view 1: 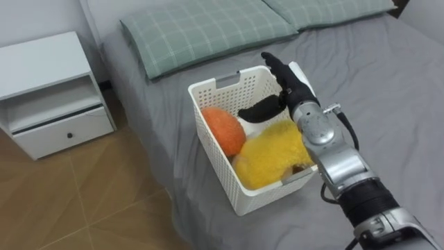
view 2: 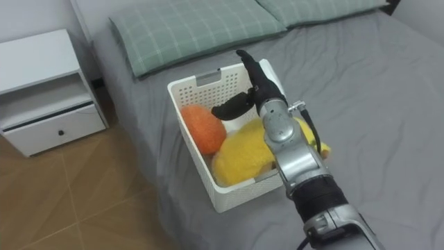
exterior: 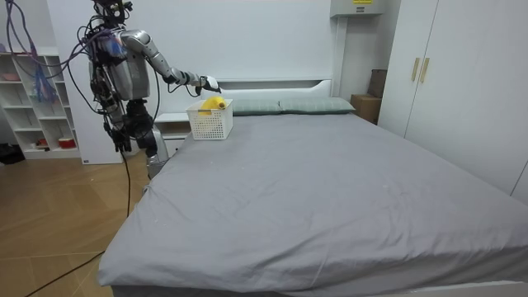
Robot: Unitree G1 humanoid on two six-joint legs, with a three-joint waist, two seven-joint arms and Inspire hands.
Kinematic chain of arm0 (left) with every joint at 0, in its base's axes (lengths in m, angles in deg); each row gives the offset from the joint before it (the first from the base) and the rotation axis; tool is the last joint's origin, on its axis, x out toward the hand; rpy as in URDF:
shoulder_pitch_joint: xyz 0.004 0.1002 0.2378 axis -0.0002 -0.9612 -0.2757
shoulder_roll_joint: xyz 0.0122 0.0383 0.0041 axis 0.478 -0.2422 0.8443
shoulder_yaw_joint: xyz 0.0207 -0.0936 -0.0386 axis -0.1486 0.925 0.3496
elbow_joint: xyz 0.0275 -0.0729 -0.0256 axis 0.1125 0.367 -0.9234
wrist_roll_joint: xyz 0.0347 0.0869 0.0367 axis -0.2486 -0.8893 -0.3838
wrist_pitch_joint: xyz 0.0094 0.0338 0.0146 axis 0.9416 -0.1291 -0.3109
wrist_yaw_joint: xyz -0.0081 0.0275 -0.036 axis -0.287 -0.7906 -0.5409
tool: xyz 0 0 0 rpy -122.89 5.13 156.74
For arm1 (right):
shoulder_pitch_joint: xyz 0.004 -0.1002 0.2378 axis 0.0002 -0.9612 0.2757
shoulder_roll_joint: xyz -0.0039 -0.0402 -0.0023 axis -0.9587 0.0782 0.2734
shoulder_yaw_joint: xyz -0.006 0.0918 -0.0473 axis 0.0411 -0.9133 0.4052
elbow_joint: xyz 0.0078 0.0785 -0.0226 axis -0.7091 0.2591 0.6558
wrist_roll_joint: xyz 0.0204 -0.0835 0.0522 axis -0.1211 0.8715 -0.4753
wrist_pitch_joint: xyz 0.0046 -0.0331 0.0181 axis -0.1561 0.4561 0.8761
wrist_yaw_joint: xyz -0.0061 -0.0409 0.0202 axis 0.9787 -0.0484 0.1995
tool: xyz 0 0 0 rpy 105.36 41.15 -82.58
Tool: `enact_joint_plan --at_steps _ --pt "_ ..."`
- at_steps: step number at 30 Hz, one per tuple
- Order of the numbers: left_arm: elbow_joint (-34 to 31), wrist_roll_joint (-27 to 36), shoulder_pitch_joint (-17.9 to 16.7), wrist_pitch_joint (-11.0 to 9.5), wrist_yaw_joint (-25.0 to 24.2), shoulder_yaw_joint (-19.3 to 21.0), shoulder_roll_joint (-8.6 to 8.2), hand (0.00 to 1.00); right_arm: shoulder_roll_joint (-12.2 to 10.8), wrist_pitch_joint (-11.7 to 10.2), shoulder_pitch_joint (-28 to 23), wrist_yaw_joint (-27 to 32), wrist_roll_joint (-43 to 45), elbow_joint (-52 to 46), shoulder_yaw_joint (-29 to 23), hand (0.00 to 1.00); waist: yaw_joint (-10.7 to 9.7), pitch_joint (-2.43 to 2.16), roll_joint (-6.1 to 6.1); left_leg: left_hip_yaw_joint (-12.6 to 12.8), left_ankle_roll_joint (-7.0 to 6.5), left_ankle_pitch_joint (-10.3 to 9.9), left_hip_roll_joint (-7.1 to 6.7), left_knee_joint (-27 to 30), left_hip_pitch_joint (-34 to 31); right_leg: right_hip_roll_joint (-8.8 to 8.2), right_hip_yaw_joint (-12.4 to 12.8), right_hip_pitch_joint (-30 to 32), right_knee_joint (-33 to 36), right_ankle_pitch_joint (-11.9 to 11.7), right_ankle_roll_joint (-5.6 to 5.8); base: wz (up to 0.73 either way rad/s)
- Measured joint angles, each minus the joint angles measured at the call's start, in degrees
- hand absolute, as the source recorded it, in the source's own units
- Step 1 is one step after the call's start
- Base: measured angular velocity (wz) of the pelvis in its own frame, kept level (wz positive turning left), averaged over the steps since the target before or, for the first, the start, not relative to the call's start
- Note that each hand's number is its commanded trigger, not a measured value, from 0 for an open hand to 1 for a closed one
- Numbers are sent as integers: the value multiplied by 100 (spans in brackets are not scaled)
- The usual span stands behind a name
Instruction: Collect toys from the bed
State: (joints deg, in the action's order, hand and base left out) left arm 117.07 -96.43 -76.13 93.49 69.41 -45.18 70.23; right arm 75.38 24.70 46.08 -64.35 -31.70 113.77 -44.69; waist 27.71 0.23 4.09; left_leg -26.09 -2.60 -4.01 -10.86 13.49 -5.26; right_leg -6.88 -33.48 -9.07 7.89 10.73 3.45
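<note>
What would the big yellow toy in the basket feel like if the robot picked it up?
Probably soft and floppy: the yellow toy looks fuzzy and bulges over the rim of the white basket. Likely light for its size, as plush usually is. Its fuzz should keep it from slipping.

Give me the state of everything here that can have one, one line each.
basket: upright on the bed, open-topped, holding two toys.
orange toy: inside the basket, at its left side.
yellow plush toy: in the basket, bulging above the rim.
right hand: open, fingers straight, over the basket, holding nothing.
nightstand drawer: shut.
wardrobe doors: shut.
pillow: lying flat at the bed's head.
</note>
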Motion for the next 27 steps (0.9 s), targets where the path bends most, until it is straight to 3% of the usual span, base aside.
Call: enact_joint_plan --at_steps 8,12,23,27 --pt "1 5 -63 -73 -1 62 -2 0 1 -55 0 42 7 0 -4 0 4 9 4 1 -6 16 -2 -4 12 -2 -55 -35 0 0 2 2" --pt "1 5 -47 -73 -3 67 -2 0 29 -55 0 41 -4 7 -6 0 -4 79 50 -11 -3 16 -1 -10 31 -5 -37 -43 0 26 40 0" --pt "0 -3 -55 -105 -55 62 -10 0 106 -56 0 42 42 8 -27 0 -92 82 53 11 -11 18 -15 -13 1 1 -3 4 12 14 32 -1" --pt "9 -18 -3 -111 -62 62 -1 0 135 -70 1 52 -27 8 -269 0 -95 78 35 71 -27 6 2 -22 40 -5 81 15 17 11 33 -10"
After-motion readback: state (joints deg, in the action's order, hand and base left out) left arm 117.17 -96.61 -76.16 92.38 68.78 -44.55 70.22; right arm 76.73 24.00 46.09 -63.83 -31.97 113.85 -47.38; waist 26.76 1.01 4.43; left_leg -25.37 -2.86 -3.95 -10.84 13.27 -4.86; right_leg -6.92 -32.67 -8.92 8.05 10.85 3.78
